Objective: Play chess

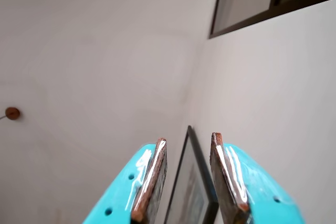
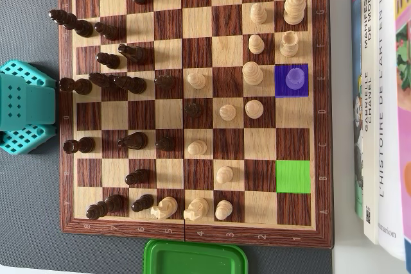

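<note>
Looking down from the overhead view, we see the wooden chessboard (image 2: 192, 104) filling most of the frame, with dark pieces crowded toward the left side and light pieces spread over the middle and right. It lies on a grey surface, presumably so the arm's teal base (image 2: 24, 107), just off the board's left edge, can reach every square. Books (image 2: 379, 94) lie flat beside the board's right edge, and a green lidded container (image 2: 196, 258) touches the bottom edge, perhaps a place for captured pieces, though we cannot confirm that.

Two squares near the right edge are tinted. The purple square (image 2: 292, 80) holds a light piece (image 2: 294, 78); the green square (image 2: 293, 176), several squares lower in the same column, is bare. We judge these mark the piece to move and its destination, so the piece sits untouched on its starting square.

In the wrist view our gripper (image 1: 189, 177) points up at a pale wall and a dark window frame (image 1: 268, 9), well away from the board, likely a resting pose. Its fingers (image 1: 152, 177) stand apart with nothing between them, released and empty. A framed picture (image 1: 191, 192) shows through the gap.
</note>
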